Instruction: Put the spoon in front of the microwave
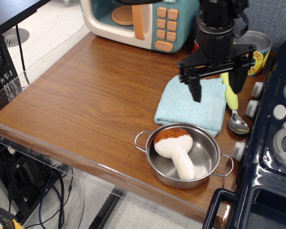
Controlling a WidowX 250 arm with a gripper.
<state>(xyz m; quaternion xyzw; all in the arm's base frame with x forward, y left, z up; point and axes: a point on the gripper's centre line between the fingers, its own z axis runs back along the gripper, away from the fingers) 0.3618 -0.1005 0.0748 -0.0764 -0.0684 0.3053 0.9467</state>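
The spoon (233, 105) lies on the wooden table at the right, next to the dark blue stove. Its yellow-green handle points away from me and its silver bowl points toward the front. The microwave (143, 21) stands at the back, cream with a teal front, orange handle and orange buttons. My gripper (216, 89) hangs open and empty above the right part of a light blue cloth (193, 105). Its right finger is just above the spoon's handle. The jaws stand wide apart.
A steel pan (183, 155) with a toy mushroom (175, 149) in it sits near the front edge. A pineapple can (255, 50) stands at the back right, partly behind the arm. The dark blue stove (271, 143) fills the right side.
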